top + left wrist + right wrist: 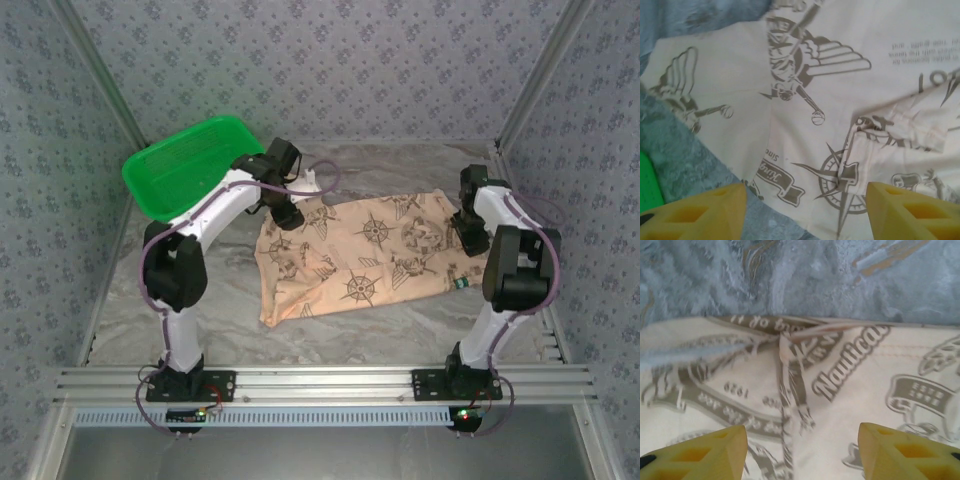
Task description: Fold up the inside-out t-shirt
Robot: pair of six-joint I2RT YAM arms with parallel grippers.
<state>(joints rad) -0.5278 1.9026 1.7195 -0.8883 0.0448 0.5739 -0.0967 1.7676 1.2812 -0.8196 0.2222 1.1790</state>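
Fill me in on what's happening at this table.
Two robot arms are working on a tan printed t-shirt spread across the table. The left gripper hovers over the shirt's far left end, near a green basket. The right gripper hovers over the right end. Both have their jaws apart and hold nothing. The shirt lies rumpled and is only partly folded.

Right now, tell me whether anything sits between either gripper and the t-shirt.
Nothing visible does. The left gripper and right gripper hang open directly over the t-shirt, with cloth right below them. The green basket sits off to the left.
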